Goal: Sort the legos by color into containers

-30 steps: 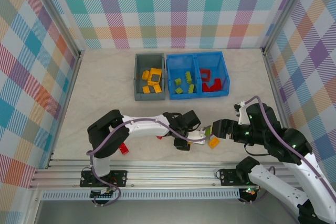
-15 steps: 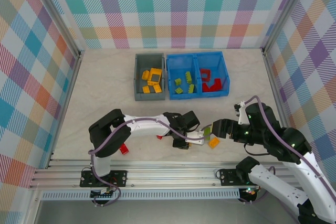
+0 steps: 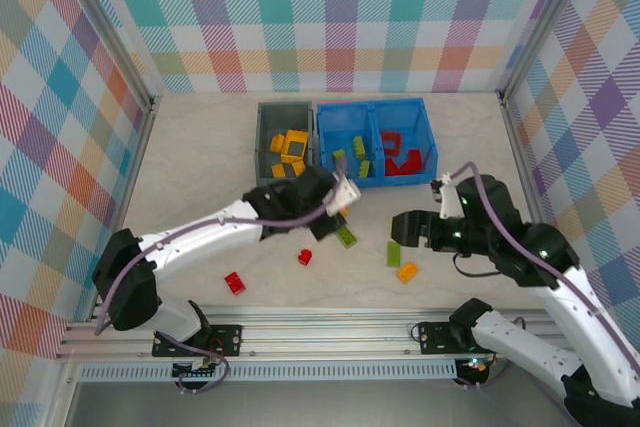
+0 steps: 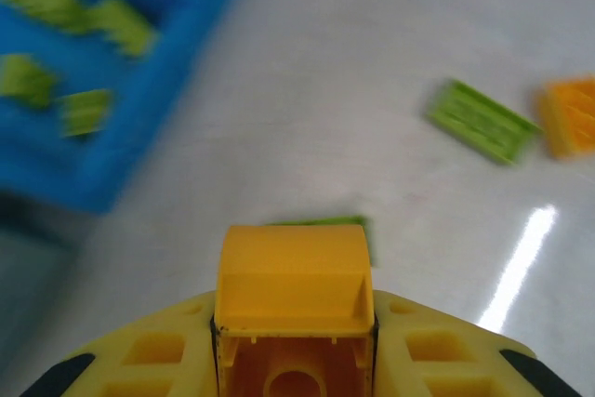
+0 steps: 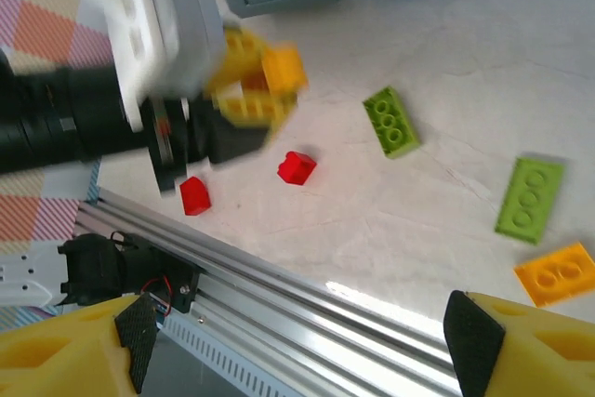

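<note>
Tabletop (image 3: pixel 200 167): L gripper (image 3: pixel 343 197) clamps yellow brick (image 4: pixel 294 276) by blue bin (image 3: pixel 377 183); prob light, rigid, slick, pinch flat sides. R gripper (image 3: pixel 402 230) open, empty.

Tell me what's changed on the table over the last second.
The left claw rose from the front of the table and swung back toward the grey bin, shut on a yellow-orange brick. The right claw, open, shifted slightly toward the bins. A green brick and a red brick now show where it had reached. Both bins' contents and the orange brick stayed put.
</note>
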